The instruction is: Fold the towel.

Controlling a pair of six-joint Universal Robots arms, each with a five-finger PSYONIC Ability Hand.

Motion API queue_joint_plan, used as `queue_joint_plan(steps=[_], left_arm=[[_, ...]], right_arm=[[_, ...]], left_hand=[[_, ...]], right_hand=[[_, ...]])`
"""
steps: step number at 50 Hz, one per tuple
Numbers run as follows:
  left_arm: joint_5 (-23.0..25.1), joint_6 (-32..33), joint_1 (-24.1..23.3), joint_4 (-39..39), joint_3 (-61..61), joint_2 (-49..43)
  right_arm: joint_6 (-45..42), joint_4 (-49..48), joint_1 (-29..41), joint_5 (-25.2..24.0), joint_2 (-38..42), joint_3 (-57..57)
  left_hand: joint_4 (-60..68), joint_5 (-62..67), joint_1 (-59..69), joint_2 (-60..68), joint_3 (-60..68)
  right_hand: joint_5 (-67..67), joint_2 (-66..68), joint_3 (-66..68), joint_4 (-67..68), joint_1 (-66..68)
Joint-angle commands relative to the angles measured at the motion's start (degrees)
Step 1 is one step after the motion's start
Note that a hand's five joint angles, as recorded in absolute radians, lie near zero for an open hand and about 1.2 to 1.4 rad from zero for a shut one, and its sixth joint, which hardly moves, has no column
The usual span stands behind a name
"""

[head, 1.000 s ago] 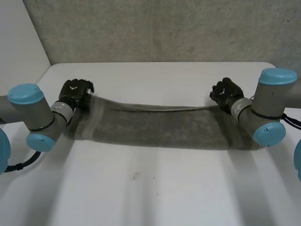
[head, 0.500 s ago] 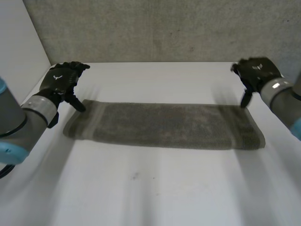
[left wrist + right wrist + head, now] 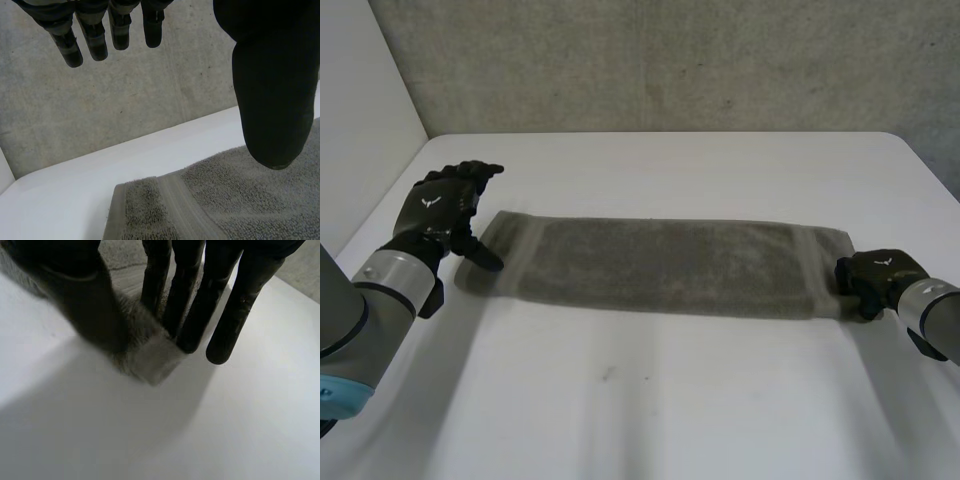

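A grey towel (image 3: 670,265) lies on the white table (image 3: 650,400), folded into a long strip running left to right. My left hand (image 3: 440,210) hovers over the towel's left end, open. In the left wrist view its fingers (image 3: 95,35) are straight and its thumb hangs above the banded end of the towel (image 3: 165,205), apart from it. My right hand (image 3: 878,278) sits at the towel's near right corner. In the right wrist view that corner of the towel (image 3: 150,360) is pinched between the thumb and fingers of my right hand (image 3: 85,305).
A concrete wall (image 3: 670,60) stands behind the table's far edge. A white side panel (image 3: 360,130) rises at the left. Bare table surface spreads in front of the towel.
Both hands let go of the towel's far edge and lifted off. The right hand then dropped to the near right corner and closed on it. The left hand stayed open over the left end.
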Motion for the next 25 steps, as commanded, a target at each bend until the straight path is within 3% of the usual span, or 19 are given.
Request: queue_joint_plan(steps=[1, 6, 12, 14, 15, 17, 18, 20, 23, 25], left_arm=[[0.12, 0.11, -0.06, 2.17, -1.82, 0.51], [0.03, 0.11, -0.06, 3.75, -2.96, 1.65], [0.12, 0.11, -0.06, 3.75, -3.49, 2.62], [0.12, 0.11, -0.06, 3.75, -3.49, 2.7], [0.03, 0.11, 0.03, 3.75, -3.49, 2.79], [0.03, 0.11, 0.12, 3.75, -3.49, 2.88], [0.03, 0.11, 0.12, 3.75, -3.58, 3.06], [0.03, 0.11, 0.2, 3.75, -3.75, 3.23], [0.12, 0.11, 0.21, 3.84, -3.84, 3.41], [0.12, 0.11, 0.29, 3.84, -3.84, 3.41]], right_arm=[[-4.6, 0.14, -3.56, 4.55, 0.71, -2.31], [-10.56, -0.92, -9.91, 6.86, -7.47, -5.72], [-19.56, -0.13, -6.57, 6.42, -7.83, -12.59], [-20.35, 0.66, 10.12, 6.5, -5.91, -20.37], [-20.35, 0.66, 10.21, 6.5, -5.9, -20.42], [-20.52, 0.75, 19.93, 6.68, -2.4, -24.36], [-20.52, 0.75, 19.97, 6.68, -2.38, -24.37], [-20.79, 0.4, 30.73, 6.77, 1.9, -27.61], [-20.79, 0.14, 35.7, 6.5, 4.56, -28.94], [-20.61, -0.13, 43.31, 6.42, 9.81, -31.65]], left_hand=[[0.48, -1.77, -0.01, 0.47, 0.49], [0.48, -1.77, -0.01, 0.47, 0.49], [0.48, -1.77, -0.01, 0.47, 0.49], [0.48, -1.77, -0.01, 0.47, 0.49], [0.48, -1.77, -0.01, 0.47, 0.49], [0.48, -1.77, -0.01, 0.47, 0.49], [0.48, -1.77, -0.01, 0.47, 0.49], [0.48, -1.77, -0.01, 0.47, 0.49], [0.48, -1.77, -0.01, 0.47, 0.49], [0.48, -1.77, -0.01, 0.47, 0.49]], right_hand=[[15.47, 15.45, 16.08, 15.64, 14.99], [15.47, 15.45, 16.08, 15.64, 14.99], [15.47, 15.45, 16.08, 15.64, 14.99], [15.47, 15.45, 16.08, 15.64, 14.99], [15.47, 15.45, 16.08, 15.64, 14.99], [15.47, 15.45, 16.08, 15.64, 14.99], [15.47, 15.45, 16.08, 15.64, 14.99], [15.47, 15.45, 16.08, 15.64, 14.99], [15.47, 15.45, 16.08, 15.64, 14.99], [15.47, 15.45, 16.08, 15.64, 14.99]])
